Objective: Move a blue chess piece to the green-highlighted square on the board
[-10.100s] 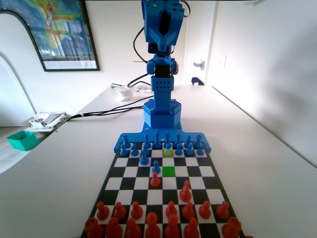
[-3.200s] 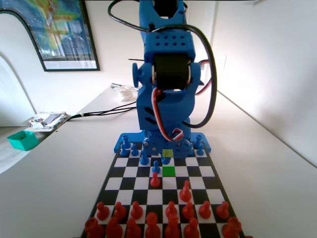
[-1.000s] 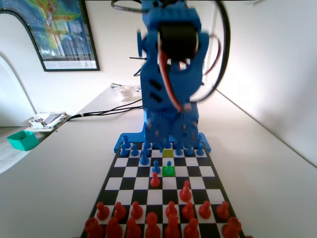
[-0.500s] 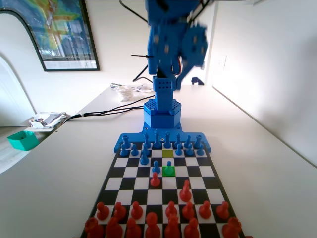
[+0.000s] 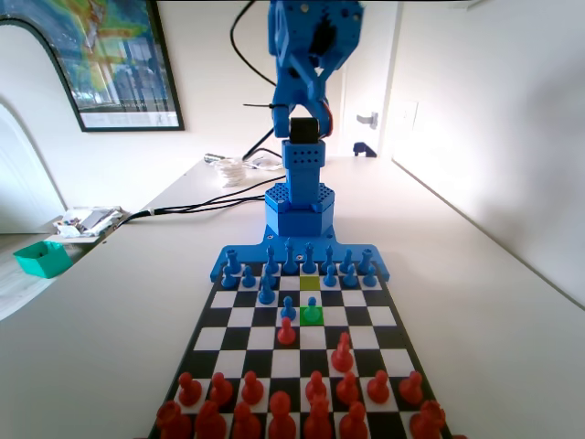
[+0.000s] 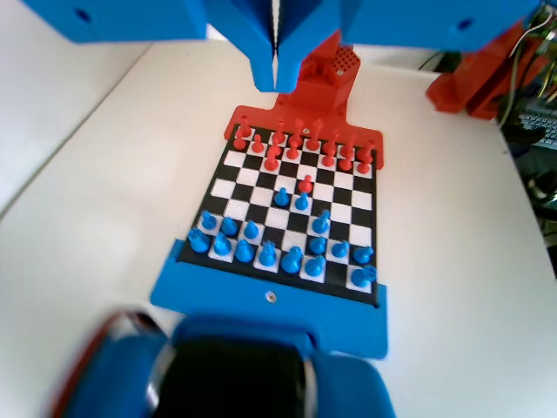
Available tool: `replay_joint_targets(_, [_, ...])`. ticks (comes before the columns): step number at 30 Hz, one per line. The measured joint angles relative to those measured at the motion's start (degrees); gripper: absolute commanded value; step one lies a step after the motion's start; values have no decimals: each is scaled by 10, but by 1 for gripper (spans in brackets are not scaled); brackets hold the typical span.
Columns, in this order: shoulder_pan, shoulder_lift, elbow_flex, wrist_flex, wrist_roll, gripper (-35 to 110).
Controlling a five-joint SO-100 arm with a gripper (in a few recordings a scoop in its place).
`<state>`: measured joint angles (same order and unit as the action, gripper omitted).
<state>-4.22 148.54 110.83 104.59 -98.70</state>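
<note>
The blue chess piece [image 5: 312, 311] stands upright on the green-highlighted square [image 5: 313, 319], in the middle of the board [image 5: 388, 317] in the fixed view. In the wrist view this pawn [image 6: 282, 197] stands free, far below my gripper [image 6: 275, 80]. The gripper's jaws are pressed together with nothing between them. My blue arm [image 5: 306, 55] is folded up high above its base at the far end of the board.
A second blue pawn [image 5: 288, 307] stands just left of the green square, with a red pawn [image 5: 286, 331] in front of it. A paler yellow-green square [image 5: 310, 283] lies bare two rows behind. Blue pieces [image 5: 265, 294] line the far rows and red pieces [image 5: 280, 402] the near rows.
A blue pawn left the yellow-green square and now stands on the green one. The arm has since lifted off the board and folded back upward, leaving the pawn.
</note>
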Motion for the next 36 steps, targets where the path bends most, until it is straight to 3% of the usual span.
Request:
replay_joint_targets(16, [28, 215, 137, -127, -40, 1])
replay_joint_targets(36, [59, 264, 137, -135, -35, 1])
